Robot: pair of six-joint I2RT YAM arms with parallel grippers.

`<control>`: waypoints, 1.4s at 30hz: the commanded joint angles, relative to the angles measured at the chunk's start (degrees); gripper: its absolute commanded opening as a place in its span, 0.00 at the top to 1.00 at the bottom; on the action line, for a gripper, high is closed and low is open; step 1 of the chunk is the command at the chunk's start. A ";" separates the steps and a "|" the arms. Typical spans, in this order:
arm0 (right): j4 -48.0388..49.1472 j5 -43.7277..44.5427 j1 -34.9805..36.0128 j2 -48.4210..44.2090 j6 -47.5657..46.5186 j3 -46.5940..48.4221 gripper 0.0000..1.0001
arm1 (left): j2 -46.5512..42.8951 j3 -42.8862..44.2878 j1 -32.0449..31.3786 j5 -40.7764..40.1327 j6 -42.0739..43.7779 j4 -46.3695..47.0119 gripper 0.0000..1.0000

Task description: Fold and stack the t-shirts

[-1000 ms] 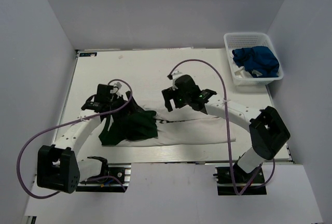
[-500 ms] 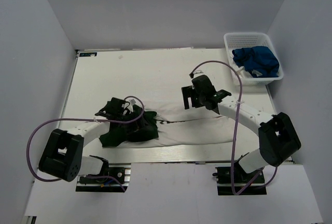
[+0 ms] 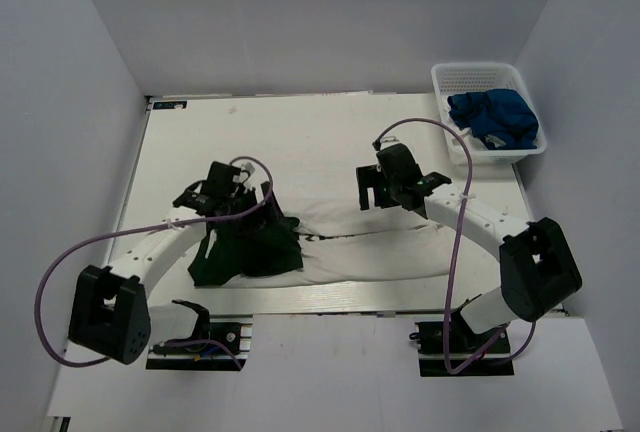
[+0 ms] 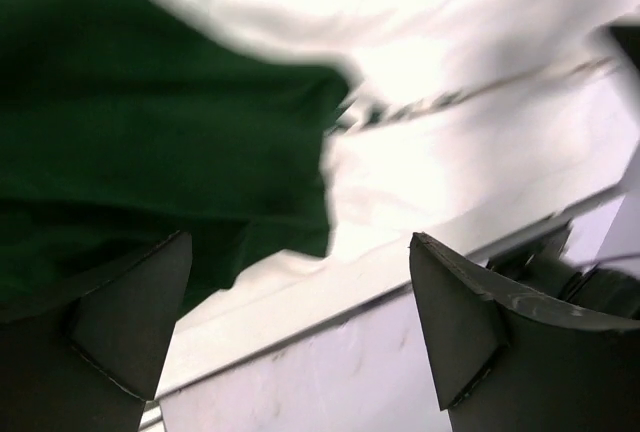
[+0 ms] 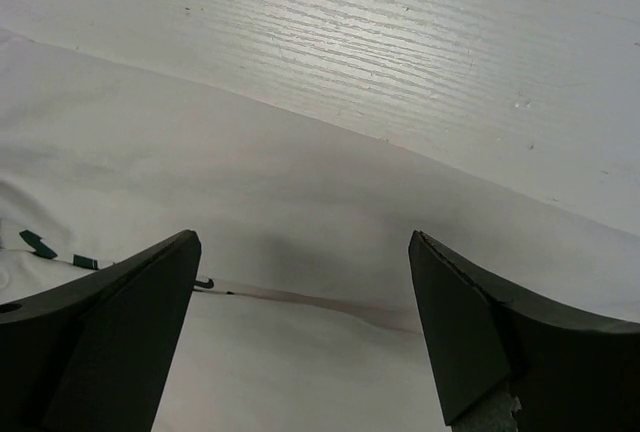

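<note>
From above, the white shirt (image 3: pixel 380 252) with its green sleeve (image 3: pixel 245 247) lies rumpled along the near edge of the worktop (image 3: pixel 250 132). It is likely light and limp, best pinched at a hem. The left end effector (image 3: pixel 215 192) hangs over the sleeve, the right end effector (image 3: pixel 375 187) at the shirt's far edge.

Left wrist: jaws wide, empty, sleeve below.

Right wrist: jaws wide, empty, white cloth beneath.
</note>
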 commanded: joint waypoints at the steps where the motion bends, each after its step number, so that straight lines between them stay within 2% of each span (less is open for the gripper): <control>1: 0.93 -1.93 -0.67 0.46 1.08 -0.11 0.10 | -4.72 6.85 0.62 -6.68 2.48 -6.01 0.01; 4: 0.06 -2.37 -0.84 0.55 1.26 -0.46 0.10 | -3.95 8.78 1.42 -10.36 0.56 -10.59 0.01; 8: 0.40 -3.60 -1.37 0.28 2.40 -2.57 0.10 | -1.57 2.39 1.42 -9.78 -7.26 -12.36 0.01; 9: 0.15 -4.21 -1.55 0.54 2.32 -3.01 0.10 | -0.96 0.81 1.42 -7.33 -7.80 -11.14 0.01; 13: -1.70 -4.74 -2.25 1.69 1.97 -3.01 0.10 | -0.34 -5.43 1.42 -6.08 -10.96 -5.09 0.01; 16: -1.09 -5.97 -2.78 2.48 1.18 -4.50 0.10 | 1.50 -4.58 1.42 -10.20 -12.72 -2.35 0.01; 20: -1.96 -6.94 -2.69 5.81 -1.11 -4.51 0.10 | 10.71 2.79 1.94 -15.73 -13.25 1.87 0.01; 21: -2.66 -7.64 -2.69 6.51 -1.20 -4.33 0.10 | 17.00 5.77 1.95 -17.57 -11.68 0.40 0.01; 22: -2.93 -8.78 -2.69 7.04 -1.81 -3.81 0.10 | 20.63 13.46 2.47 -18.46 -10.36 -1.27 0.01; 24: -2.33 -9.58 -2.43 8.89 -2.34 -3.54 0.10 | 28.02 21.76 2.48 -21.18 -6.59 -7.07 0.01; 25: -1.97 -11.41 -2.43 9.24 -2.43 -3.80 0.10 | 35.36 28.93 2.48 -21.19 -5.53 -8.39 0.01; 26: -1.44 -14.12 -2.43 9.94 -2.69 -3.72 0.10 | 38.92 31.96 2.48 -21.98 -4.65 -9.97 0.01; 27: -1.35 -15.28 -2.17 10.47 -3.04 -3.28 0.10 | 42.17 37.30 3.00 -21.46 -3.51 -10.51 0.01; 29: -1.87 -17.82 -2.16 11.09 -4.35 -2.84 0.10 | 51.02 42.60 3.70 -18.05 -2.88 -11.30 0.01; 31: -2.58 -17.15 -1.72 11.00 -4.45 -2.75 0.10 | 55.54 49.72 3.71 -16.11 -2.88 -13.23 0.01; 34: -3.90 -14.07 -1.81 10.39 -4.80 -2.75 0.10 | 57.94 52.47 3.71 -13.20 -2.88 -12.19 0.01; 39: -3.99 -12.48 -2.16 10.13 -4.45 -2.93 0.10 | 52.84 45.35 3.71 -10.21 -2.35 -3.93 0.01; 42: -4.08 -14.94 -1.90 10.30 -4.54 -2.31 0.10 | 54.06 49.91 3.01 -10.81 -0.95 -3.92 0.01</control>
